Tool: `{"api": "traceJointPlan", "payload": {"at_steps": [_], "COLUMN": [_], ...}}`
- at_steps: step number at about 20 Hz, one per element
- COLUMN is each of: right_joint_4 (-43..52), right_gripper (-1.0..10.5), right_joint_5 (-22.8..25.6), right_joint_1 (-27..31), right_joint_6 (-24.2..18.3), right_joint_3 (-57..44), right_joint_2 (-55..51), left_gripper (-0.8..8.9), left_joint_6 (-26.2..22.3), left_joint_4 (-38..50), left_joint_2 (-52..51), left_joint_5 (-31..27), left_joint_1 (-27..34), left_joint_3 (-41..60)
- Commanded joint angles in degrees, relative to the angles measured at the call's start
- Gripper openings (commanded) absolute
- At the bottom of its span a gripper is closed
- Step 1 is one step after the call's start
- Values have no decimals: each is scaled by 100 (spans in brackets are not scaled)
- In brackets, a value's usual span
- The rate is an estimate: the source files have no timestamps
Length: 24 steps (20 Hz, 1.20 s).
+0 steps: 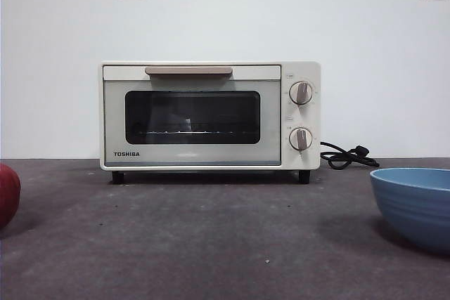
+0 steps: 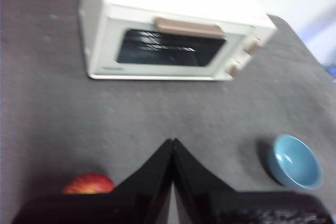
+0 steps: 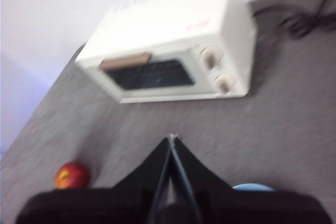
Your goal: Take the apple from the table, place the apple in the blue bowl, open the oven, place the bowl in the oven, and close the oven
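Apple [image 2: 88,183] beside left hand [image 2: 172,142] (untouched)

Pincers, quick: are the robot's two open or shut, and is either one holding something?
Left pincer: shut, holding nothing, up above the table.
Right pincer: shut, holding nothing, also up above the table.

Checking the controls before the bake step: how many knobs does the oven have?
2. Both sit on the panel to the right of the oven's glass door: the upper knob near the top, the lower knob directly beneath it. None seems hidden.
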<state>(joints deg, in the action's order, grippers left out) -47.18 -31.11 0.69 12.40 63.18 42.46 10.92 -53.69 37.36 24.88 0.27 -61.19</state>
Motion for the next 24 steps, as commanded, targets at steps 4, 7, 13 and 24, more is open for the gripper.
{"api": "traceJointPlan", "payload": {"at_steps": [4, 7, 13, 24], "right_joint_4": [55, 164, 780, 1268], "right_gripper": [-3, -3, -2, 528], "right_joint_5": [-74, 101, 516, 1180], "right_joint_1": [-776, -1412, -2944, -5257], "right_joint_6": [9, 166, 481, 549], "right_joint_3": [87, 92, 98, 1755], "right_joint_2": [573, 876, 1729, 4590], "left_gripper": [-5, -5, -5, -5], "left_joint_6": [-188, -286, -496, -977], "left_joint_4": [-297, -487, -931, -1493], "left_joint_2": [-13, -13, -13, -13], "left_joint_5": [280, 282, 308, 317], "left_joint_1": [-79, -168, -299, -337], "left_joint_3": [-17, -17, -17, -17]}}
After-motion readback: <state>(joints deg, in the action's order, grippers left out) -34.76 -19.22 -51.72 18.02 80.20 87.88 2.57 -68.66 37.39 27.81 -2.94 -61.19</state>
